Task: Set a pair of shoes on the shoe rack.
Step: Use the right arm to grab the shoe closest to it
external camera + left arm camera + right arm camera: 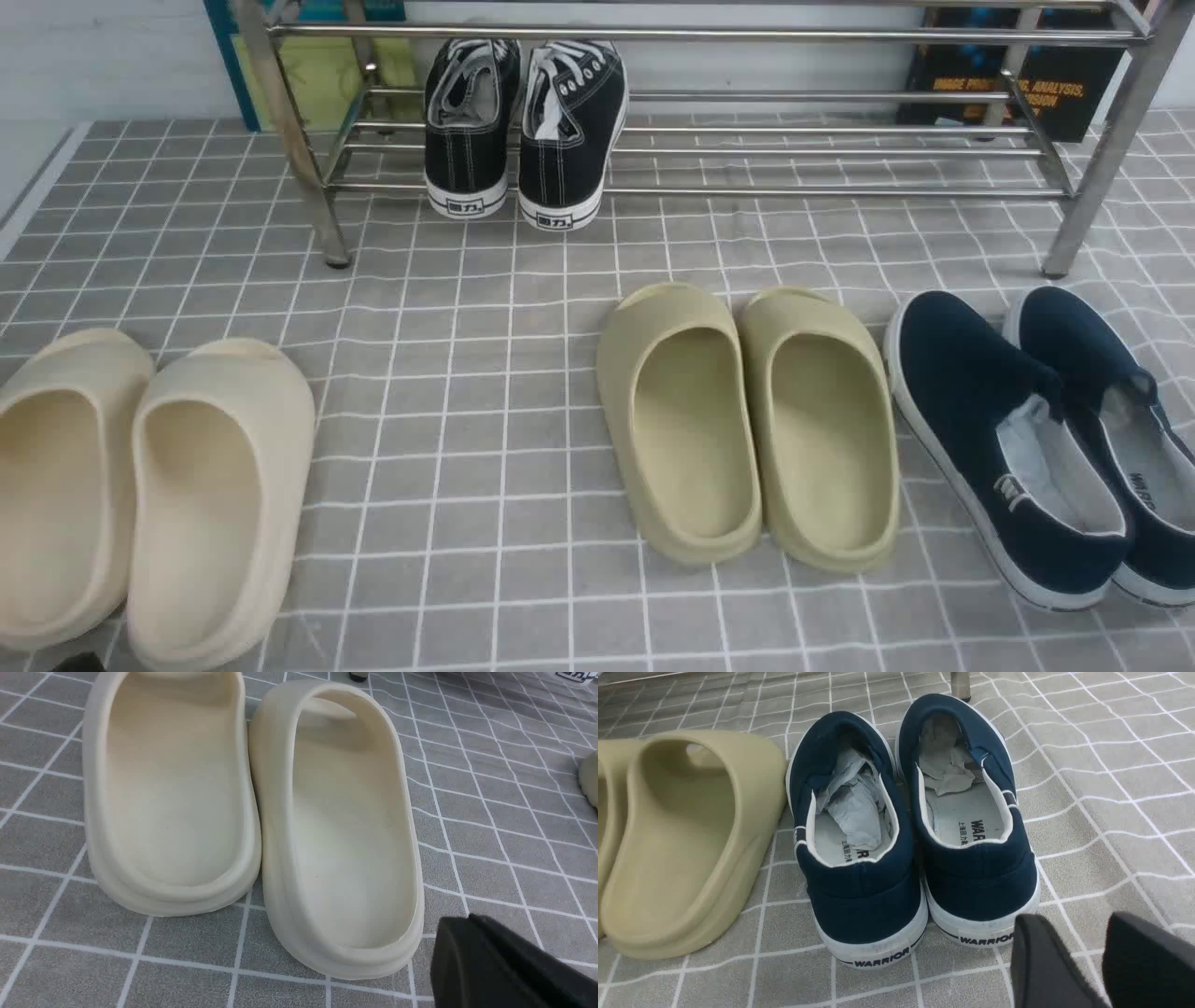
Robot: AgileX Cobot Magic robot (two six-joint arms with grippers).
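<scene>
Grey white-gridded mat (pixel 448 411) under a pale wall (pixel 112 56), navy slip-on shoes (pixel 990 420) on it at right, before the steel shoe rack (pixel 709 35), one cropped, left gripper (pixel 472 947) pressed together, right gripper (pixel 1078 921) spread, empty.

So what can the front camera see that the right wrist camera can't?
Only the front view: the shelves of the shoe rack, with black sneakers on the lower bars, and the cream slides on the robot's left. Only the right wrist view: crumpled paper inside the navy shoes, their WARRIOR heel labels, and the right end effector, open and holding nothing. Both: the navy shoes side by side on the grey checked cloth, with olive slides beside them.
</scene>
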